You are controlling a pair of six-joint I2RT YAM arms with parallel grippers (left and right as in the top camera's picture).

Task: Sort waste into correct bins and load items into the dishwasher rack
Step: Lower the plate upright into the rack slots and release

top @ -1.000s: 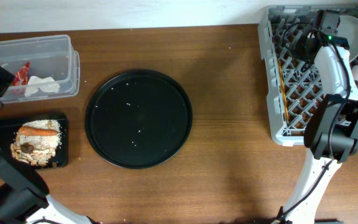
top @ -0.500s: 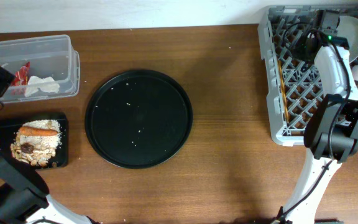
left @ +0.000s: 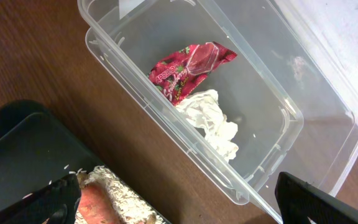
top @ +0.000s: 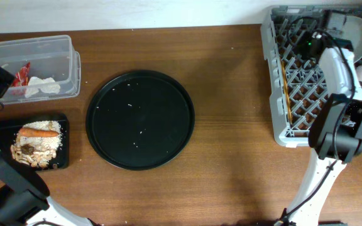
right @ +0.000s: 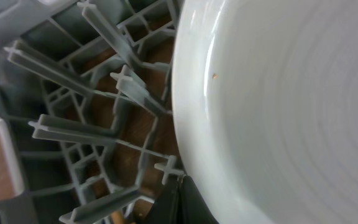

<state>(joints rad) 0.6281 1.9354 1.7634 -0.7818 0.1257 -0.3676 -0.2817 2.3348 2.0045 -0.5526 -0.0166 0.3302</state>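
Rack (top: 292, 134) cut off at right edge overhead; plate (right: 278, 93) overruns right-wrist frame; carrot (left: 96, 202) cropped at left-wrist bottom.

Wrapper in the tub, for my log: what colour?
Red wrapper, clearest in left wrist view.

White arms (top: 337, 66) with black joints (top: 341, 125), green light (top: 307, 43).

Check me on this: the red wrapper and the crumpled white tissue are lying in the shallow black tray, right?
Not quite. The red wrapper and white tissue lie in the clear plastic tub, not the shallow black tray. The left wrist view shows this plainly.
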